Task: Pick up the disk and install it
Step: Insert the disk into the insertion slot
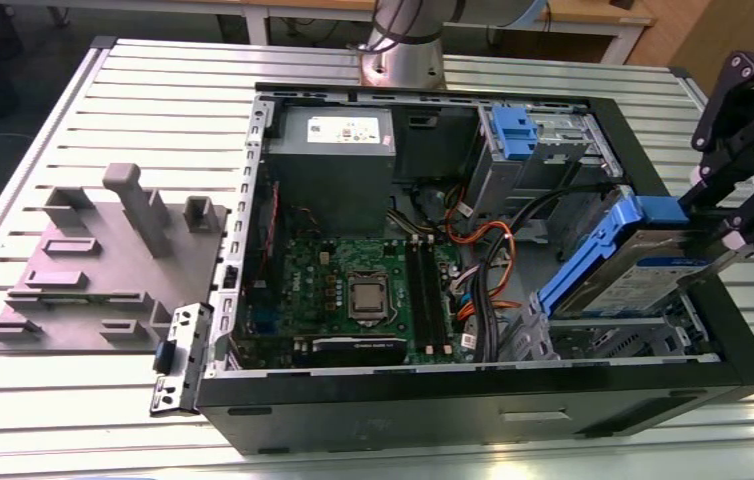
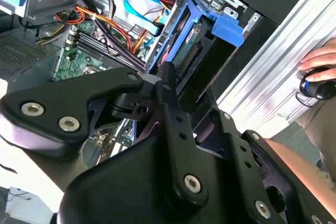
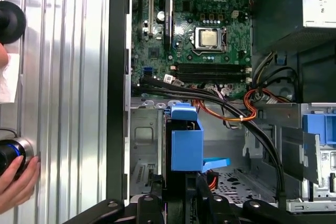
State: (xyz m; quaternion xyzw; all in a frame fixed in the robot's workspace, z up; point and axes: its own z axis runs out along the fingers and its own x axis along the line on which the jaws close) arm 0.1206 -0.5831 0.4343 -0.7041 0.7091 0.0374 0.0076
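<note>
Disk tilted, low end over the drive cage in the case, at the exterior view's right. High end is in the gripper, whose fingers pinch it at the rail end, likely so the low end can meet the cage first. Not seated. Case lies open on a slatted metal table, with a grey fixture beside it. A person's hand rests near the table edge.
</note>
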